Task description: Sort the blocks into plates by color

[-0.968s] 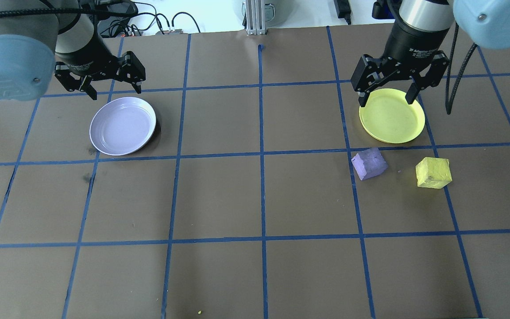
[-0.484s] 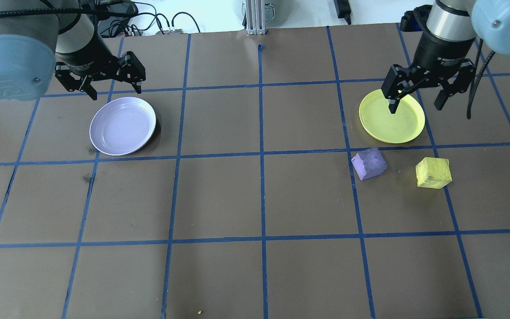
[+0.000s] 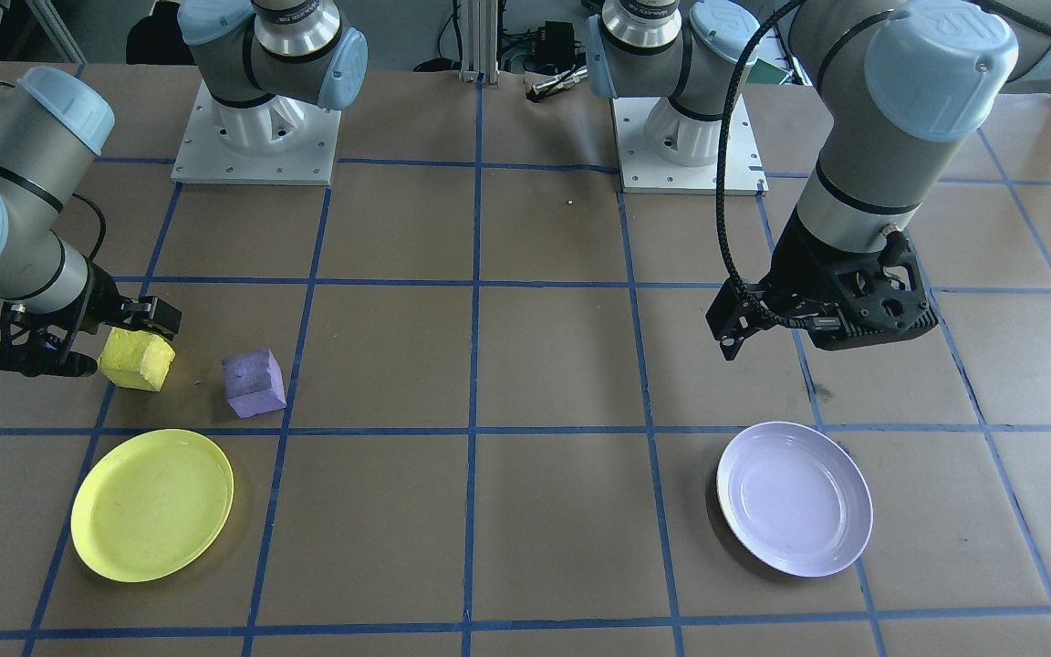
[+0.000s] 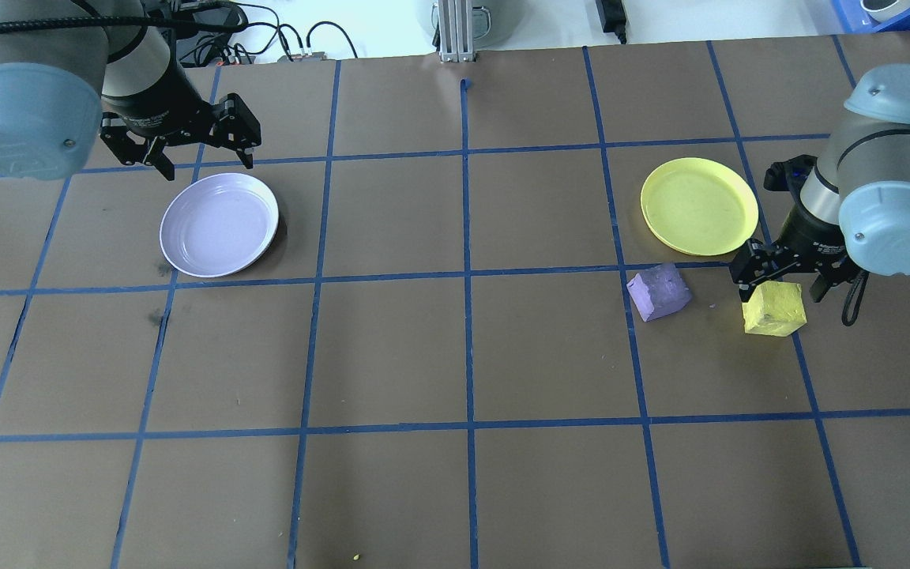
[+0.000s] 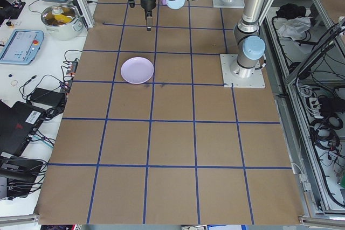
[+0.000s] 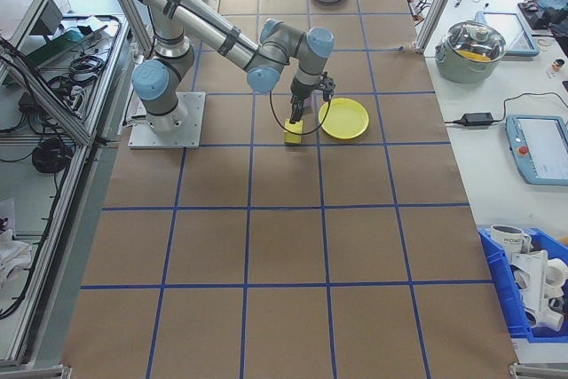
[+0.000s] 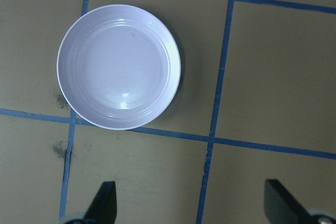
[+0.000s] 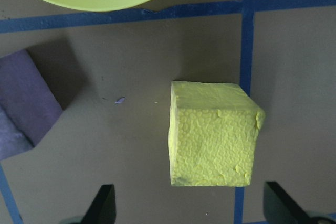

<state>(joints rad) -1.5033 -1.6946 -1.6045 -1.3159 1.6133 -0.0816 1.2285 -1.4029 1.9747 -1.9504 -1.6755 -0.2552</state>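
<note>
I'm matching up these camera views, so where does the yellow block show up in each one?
Front-facing: yellow block, far left.
Overhead: right side.
Exterior left: not in it.
Exterior right: upper middle.
Left wrist: not in it.
Right wrist: centre-right.
Shared landmark: the yellow plate close by.

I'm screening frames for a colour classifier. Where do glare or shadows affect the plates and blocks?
Front-facing view: a soft sheen streaks the lavender plate. Left wrist view: a small bright glint near that plate's lower rim. Right wrist view: the yellow block is sharp, its foam texture clear; the purple block casts a dark shadow. Overhead view: the yellow plate looks evenly lit, without glare.
</note>
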